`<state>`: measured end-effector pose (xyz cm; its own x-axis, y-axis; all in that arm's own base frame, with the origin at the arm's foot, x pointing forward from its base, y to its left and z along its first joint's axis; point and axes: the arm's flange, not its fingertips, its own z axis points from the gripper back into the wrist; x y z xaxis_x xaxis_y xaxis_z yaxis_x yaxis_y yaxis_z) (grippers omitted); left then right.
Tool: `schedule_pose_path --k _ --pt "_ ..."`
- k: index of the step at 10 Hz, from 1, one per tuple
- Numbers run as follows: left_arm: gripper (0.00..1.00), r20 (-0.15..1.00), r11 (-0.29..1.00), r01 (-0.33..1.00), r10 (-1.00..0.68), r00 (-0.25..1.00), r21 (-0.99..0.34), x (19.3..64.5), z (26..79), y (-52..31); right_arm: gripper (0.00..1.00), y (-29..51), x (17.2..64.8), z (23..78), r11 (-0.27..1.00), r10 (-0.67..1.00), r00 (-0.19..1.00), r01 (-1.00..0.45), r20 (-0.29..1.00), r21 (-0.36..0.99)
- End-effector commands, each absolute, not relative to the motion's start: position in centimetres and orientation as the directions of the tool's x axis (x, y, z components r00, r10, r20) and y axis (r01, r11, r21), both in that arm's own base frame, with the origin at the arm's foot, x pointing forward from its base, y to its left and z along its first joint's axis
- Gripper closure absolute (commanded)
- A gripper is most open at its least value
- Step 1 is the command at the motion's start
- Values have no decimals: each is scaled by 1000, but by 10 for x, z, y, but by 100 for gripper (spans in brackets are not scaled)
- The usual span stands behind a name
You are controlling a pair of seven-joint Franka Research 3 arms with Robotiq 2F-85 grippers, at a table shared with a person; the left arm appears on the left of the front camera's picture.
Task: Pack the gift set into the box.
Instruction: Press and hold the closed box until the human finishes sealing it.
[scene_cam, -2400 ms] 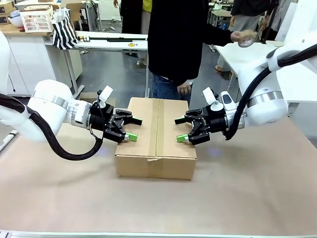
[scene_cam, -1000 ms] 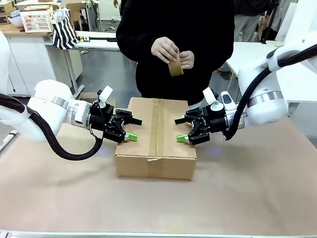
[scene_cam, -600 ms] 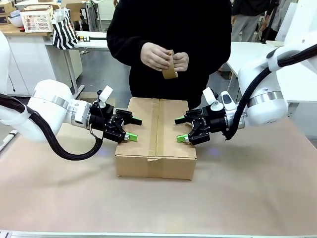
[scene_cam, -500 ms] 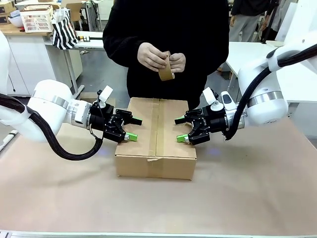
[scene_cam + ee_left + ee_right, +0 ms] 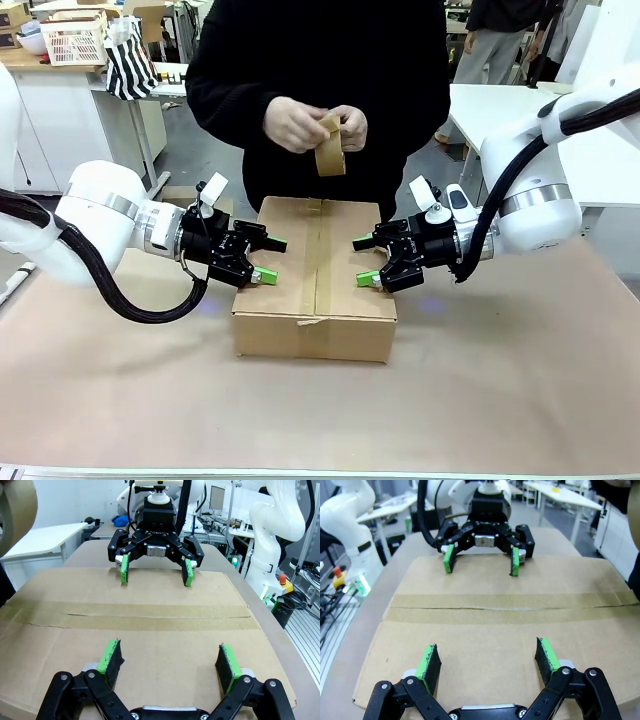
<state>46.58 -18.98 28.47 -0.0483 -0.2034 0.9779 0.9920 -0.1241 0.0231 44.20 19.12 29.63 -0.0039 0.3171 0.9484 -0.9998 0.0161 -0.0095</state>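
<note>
The box (image 5: 315, 270) stands closed at the table's middle, its flaps flat and a tape strip along the centre seam (image 5: 125, 616). The gift set is hidden. My left gripper (image 5: 271, 260) is open over the box's left flap, and its green pads (image 5: 111, 657) lie just above the cardboard. Over the right flap my right gripper (image 5: 362, 262) is open too, pads (image 5: 545, 655) low on the top. Each wrist view looks across the seam at the other gripper (image 5: 154, 569) (image 5: 481, 560). A person's hands hold a brown tape roll (image 5: 330, 152) above the box's far edge.
The table (image 5: 500, 380) is covered in brown paper, with bare room in front of the box and at both sides. The person in black stands close behind the box. A white slatted basket (image 5: 72, 42) and a striped bag (image 5: 130, 62) sit on benches at the back left.
The person has stepped in behind the box and brought the tape roll down towards its far edge. Both grippers have stayed still and open on the flaps.
</note>
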Motion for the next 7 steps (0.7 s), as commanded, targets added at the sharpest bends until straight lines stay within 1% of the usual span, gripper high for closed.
schedule_pose_path --k 1,7 --pt "0 976 -124 991 -209 -66 41 464 283 -189 0 191 441 295 15 321 -4 -1000 947 -9" --pt "0 976 -124 991 -209 -66 41 464 283 -189 0 191 441 295 15 321 -4 -1000 947 -9"
